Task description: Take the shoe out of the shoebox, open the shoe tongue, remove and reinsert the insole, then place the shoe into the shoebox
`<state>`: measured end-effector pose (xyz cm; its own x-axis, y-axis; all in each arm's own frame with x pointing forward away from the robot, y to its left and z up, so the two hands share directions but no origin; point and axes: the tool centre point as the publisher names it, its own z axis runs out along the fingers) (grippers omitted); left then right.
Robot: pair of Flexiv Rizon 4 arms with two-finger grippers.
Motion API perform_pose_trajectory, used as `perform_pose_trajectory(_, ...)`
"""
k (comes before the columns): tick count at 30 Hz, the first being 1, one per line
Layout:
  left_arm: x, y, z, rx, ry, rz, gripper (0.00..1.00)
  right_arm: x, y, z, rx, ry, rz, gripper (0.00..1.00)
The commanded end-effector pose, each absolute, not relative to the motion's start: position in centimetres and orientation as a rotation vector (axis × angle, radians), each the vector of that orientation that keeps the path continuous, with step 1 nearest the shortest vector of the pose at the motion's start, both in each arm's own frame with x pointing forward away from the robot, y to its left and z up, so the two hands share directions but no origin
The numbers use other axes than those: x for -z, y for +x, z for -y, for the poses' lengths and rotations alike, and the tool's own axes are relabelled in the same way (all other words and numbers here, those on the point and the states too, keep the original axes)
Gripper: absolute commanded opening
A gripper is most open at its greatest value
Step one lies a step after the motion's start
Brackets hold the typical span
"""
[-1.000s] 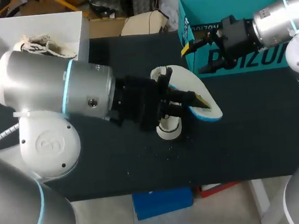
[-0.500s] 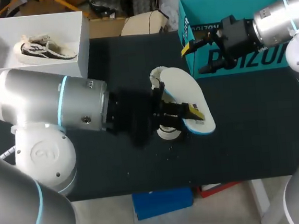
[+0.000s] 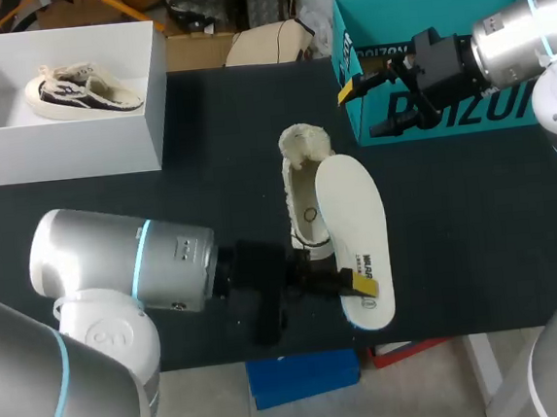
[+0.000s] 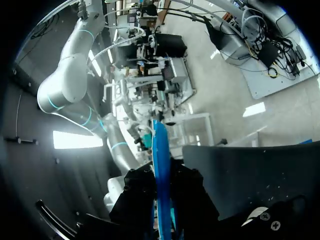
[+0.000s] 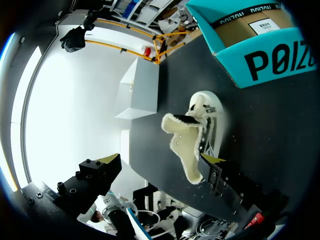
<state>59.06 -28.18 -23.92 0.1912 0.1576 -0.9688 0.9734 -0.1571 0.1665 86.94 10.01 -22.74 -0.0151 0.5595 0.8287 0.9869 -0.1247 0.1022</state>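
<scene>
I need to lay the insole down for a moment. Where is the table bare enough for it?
The table is bare between the white box and the shoe. A wider bare patch lies right of the insole, in front of the teal shoebox. The middle is crowded: the shoe, the insole and the left gripper holding it.

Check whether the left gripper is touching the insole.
Touching. In the left wrist view the insole stands edge-on inside the left gripper, with a finger pressed against each side.
</scene>
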Motion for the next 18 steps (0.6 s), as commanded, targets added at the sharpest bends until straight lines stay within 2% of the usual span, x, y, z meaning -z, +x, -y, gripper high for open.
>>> perform_pose_trajectory(1,27.6,60.5,27.5,1.188,1.431,-1.002,0.0,22.9,86.9,-10.1,1.034,-1.729,1.609,1.0)
perform_pose_trajectory(18,30.9,65.5,25.5,1.165,1.437,-1.022,0.0,22.9,86.9,-10.1,1.034,-1.729,1.609,1.0)
